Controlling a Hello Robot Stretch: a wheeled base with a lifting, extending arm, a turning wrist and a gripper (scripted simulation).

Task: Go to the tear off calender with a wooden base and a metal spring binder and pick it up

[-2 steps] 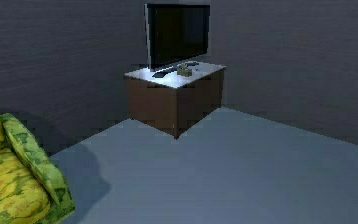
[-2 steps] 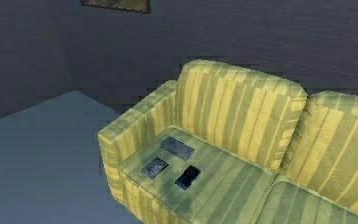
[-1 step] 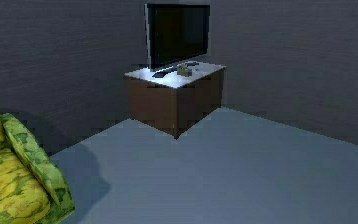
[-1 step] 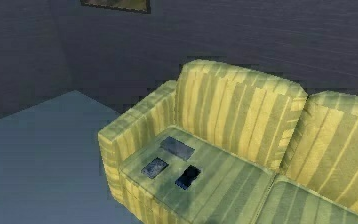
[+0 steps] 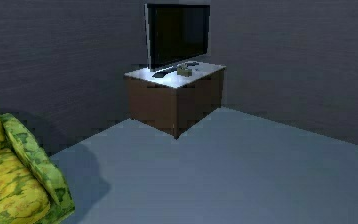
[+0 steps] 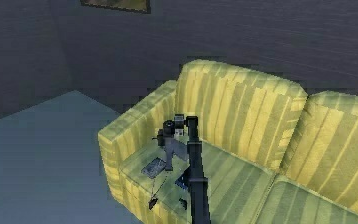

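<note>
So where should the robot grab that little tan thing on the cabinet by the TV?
Probably by its upper part, coming from the cabinet's near side. The little tan thing sits low near the top's front edge, and the TV stands behind it. Its finer shape is too small to tell.

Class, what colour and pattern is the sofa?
The sofa is yellow with green stripes, clearest in the arm side view.

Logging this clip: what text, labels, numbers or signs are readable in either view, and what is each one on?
No text is readable.
Television: dark screen, no legible lettering.
Small pale thing on the cabinet: too small to read.
Picture on the wall: lower edge visible, nothing legible.
Sofa: striped pattern, no print.
</note>
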